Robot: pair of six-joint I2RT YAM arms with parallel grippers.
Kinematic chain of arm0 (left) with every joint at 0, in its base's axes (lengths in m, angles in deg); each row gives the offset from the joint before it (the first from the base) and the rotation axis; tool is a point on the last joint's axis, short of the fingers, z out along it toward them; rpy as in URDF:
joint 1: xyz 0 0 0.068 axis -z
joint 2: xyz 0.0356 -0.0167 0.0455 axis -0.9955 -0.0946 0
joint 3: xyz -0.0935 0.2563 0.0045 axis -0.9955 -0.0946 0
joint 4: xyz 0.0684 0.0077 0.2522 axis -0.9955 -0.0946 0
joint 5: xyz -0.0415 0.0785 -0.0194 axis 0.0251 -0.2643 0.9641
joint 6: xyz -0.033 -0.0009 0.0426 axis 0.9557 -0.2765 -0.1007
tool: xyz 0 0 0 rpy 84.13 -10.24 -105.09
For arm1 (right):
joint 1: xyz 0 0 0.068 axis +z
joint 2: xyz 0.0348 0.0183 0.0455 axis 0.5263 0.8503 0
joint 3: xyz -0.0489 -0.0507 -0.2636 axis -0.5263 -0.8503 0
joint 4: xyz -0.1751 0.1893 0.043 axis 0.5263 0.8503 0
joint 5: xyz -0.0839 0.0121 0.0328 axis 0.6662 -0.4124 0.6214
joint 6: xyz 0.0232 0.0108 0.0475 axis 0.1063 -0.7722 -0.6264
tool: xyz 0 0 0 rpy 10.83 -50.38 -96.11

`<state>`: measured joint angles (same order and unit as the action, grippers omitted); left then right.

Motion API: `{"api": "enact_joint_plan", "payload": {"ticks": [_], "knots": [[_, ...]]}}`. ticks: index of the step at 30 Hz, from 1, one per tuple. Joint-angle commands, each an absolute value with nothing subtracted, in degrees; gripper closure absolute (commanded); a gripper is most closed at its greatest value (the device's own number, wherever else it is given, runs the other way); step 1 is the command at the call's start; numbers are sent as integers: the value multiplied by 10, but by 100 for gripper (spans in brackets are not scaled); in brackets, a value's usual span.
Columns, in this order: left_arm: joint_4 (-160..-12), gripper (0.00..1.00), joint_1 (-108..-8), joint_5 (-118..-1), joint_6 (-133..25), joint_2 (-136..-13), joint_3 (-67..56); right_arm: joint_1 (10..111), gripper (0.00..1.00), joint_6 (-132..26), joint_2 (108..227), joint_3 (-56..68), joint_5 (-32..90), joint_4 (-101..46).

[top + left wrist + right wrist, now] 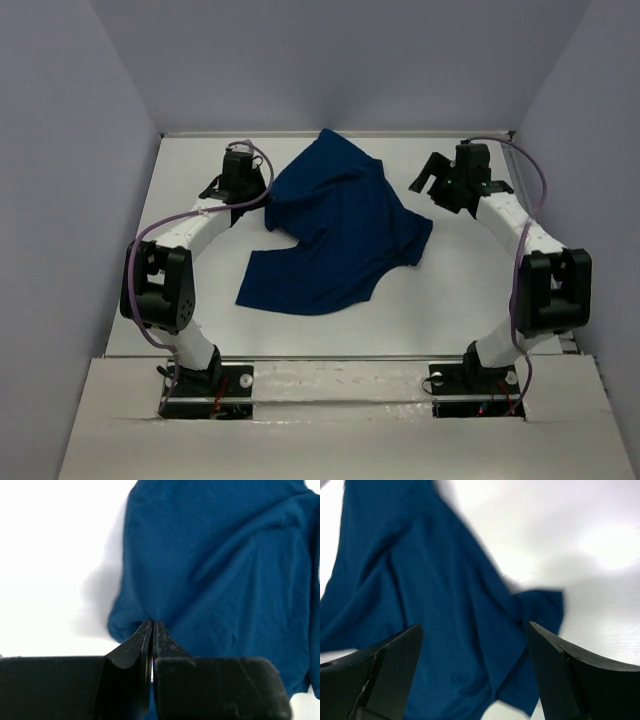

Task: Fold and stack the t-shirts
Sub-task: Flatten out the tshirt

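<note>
Nearest us, along the near edge of the bench (450,310), the left arm (160,285) and the right arm (550,290) stand on their bases, one toward each near corner, and both bend inward over the white top.

Beyond them lies the t-shirt (335,230), dark navy and unfolded, around the middle of the bench. Its near hem rests flat, somewhat toward the left edge, and the cloth runs from there in loose folds toward the far edge. A flap of it sticks out toward the right edge about halfway back.

Farther back we find the left gripper (152,627) at the shirt's left border. In the left wrist view its fingers (135,647) are pressed together with blue cloth caught between them, so we take it to be pinching the t-shirt. The fabric rises in creases away from the tips, and a soft shadow falls on the bench beside that border.

At about the same depth, on the other side, the right gripper (474,626) hangs near the shirt's right side. Its fingers (395,665) are spread wide and touch nothing, and in the right wrist view the rumpled cloth and the protruding flap lie below them.

Farthest of all, the t-shirt narrows to a point just short of the far edge, near its middle.
</note>
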<state>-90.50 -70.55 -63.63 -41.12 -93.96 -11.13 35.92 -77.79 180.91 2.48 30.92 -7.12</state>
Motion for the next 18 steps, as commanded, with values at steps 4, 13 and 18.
{"api": "enact_joint_plan", "payload": {"ticks": [4, 13, 18], "knots": [[-914, 100, -735, -729, -419, -895, -134, 518, 96, -857, 1622, -246, 238, -100], [-901, 100, -760, -727, -435, -873, -166, 613, 24, -961, 1620, -391, 237, -222], [-909, 100, -760, -734, -441, -867, -166, 613, 43, -956, 1727, -351, 232, -272]]}}
